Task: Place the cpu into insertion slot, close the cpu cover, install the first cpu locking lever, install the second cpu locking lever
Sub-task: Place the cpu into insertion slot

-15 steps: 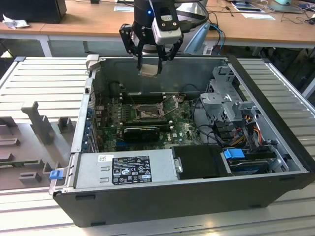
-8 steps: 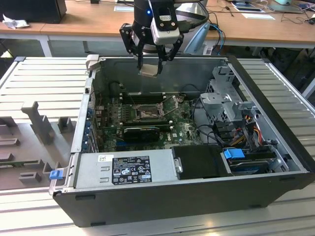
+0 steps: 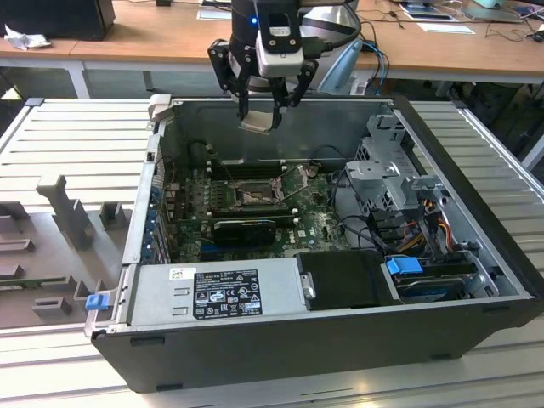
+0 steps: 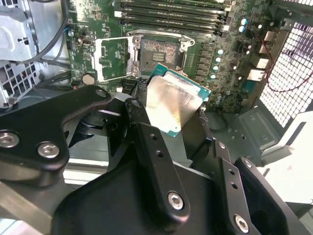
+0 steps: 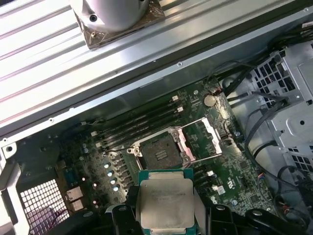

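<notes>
My gripper (image 3: 259,115) hangs over the back of the open computer case, shut on the cpu (image 3: 260,123), a silver-grey square chip with a green edge. In both wrist views the cpu (image 5: 164,203) (image 4: 172,103) sits between the black fingers (image 4: 142,122), tilted, well above the board. Below it, the insertion slot (image 5: 159,152) (image 4: 159,53) (image 3: 246,197) lies bare with its dark centre showing, set in the green motherboard (image 5: 234,181). Beside the socket, the cpu cover (image 5: 203,139) (image 4: 111,58) is swung open.
The case walls (image 3: 476,187) ring the board. A power supply (image 3: 221,289) lines the near side, and a drive cage with cables (image 3: 391,178) is at the exterior view's right. Memory slots (image 5: 137,122) run behind the socket, and a black card (image 3: 246,228) lies in front of it.
</notes>
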`<state>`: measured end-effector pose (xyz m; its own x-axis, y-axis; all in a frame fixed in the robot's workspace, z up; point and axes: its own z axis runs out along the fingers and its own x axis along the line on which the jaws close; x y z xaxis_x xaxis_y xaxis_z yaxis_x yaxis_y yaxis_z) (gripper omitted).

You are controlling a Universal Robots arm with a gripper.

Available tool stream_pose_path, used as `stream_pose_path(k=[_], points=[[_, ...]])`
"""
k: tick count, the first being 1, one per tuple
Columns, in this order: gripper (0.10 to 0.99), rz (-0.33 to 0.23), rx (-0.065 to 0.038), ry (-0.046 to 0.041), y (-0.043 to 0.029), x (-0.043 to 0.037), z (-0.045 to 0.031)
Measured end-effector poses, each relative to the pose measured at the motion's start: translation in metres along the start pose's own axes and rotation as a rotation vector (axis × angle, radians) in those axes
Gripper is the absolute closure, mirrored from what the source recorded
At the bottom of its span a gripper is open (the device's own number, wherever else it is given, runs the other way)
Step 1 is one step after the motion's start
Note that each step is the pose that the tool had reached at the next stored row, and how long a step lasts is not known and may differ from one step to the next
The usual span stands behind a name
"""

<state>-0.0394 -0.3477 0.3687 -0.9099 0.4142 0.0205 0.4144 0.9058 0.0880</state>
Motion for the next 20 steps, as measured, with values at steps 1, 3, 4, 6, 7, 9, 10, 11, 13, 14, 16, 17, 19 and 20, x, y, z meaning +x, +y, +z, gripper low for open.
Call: stream_pose_path(k=[1,3,4,6,7,9,10,11,13,14,16,17,19,20], points=[[0.557,0.012,0.000,-0.0010,0.0000,0.0000,0.0000],[0.557,0.038,-0.001,-0.0033,0.0000,0.0000,0.0001],[0.557,0.047,-0.001,-0.0041,0.0000,0.0000,0.0001],[0.557,0.074,-0.001,-0.0065,0.0000,0.0000,0.0001],[0.557,0.079,-0.002,-0.0070,0.0000,0.0000,0.0001],[0.557,0.096,-0.002,-0.0085,0.0000,0.0000,0.0002],[0.557,0.101,-0.002,-0.0089,0.0000,0.0000,0.0002],[0.557,0.108,-0.002,-0.0095,0.0000,0.0000,0.0002],[0.557,0.117,-0.002,-0.0103,0.0000,0.0000,0.0002],[0.557,0.122,-0.002,-0.0108,0.0000,0.0000,0.0002],[0.557,0.136,-0.003,-0.0120,0.0000,0.0000,0.0002],[0.557,0.141,-0.003,-0.0124,0.0000,0.0000,0.0002],[0.557,0.149,-0.003,-0.0131,0.0000,0.0000,0.0002],[0.557,0.153,-0.003,-0.0135,0.0000,0.0000,0.0002]])
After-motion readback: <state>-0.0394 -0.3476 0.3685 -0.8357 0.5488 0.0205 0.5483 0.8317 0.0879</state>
